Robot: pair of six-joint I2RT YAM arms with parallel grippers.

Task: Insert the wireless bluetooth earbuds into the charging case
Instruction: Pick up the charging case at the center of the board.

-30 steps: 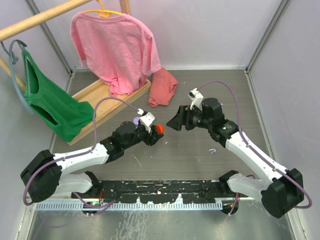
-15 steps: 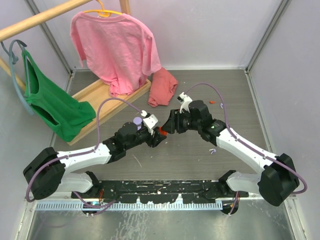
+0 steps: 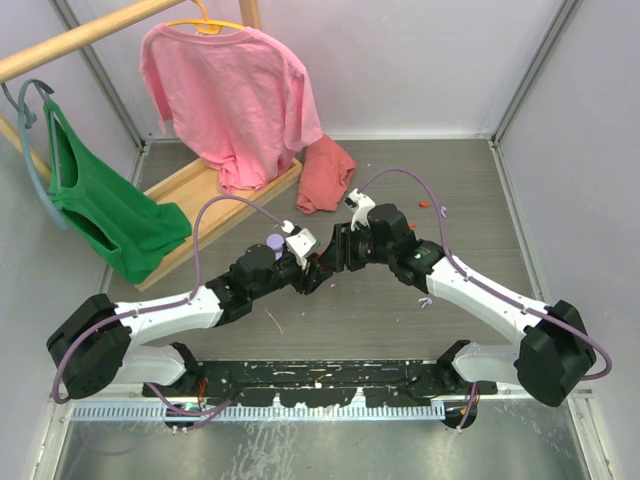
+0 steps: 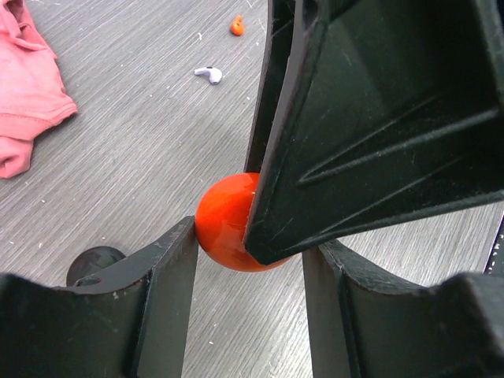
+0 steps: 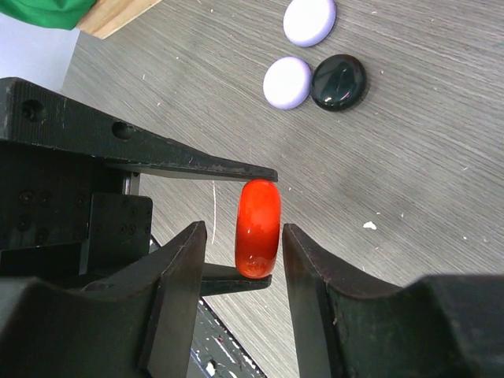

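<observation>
Left claw (image 3: 314,273) on orange-red case (image 5: 257,228), right claw (image 5: 244,231) astride it

Grey wood-grain table (image 3: 340,330) is carrying a crumpled pink cloth (image 3: 325,175) at upper centre and a wooden rack base (image 3: 190,190) at upper left. A lavender earbud (image 3: 425,302) is lying right of centre, with an orange bit (image 3: 424,204) above it. In the right wrist view, two lavender pucks (image 5: 309,20) and a black puck (image 5: 339,81) are sitting at upper right.

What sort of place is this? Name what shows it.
Probably a robot lab test cell: left arm and right arm bolted to a table, plain white walls, pink shirt hanging from a wooden rack.
</observation>
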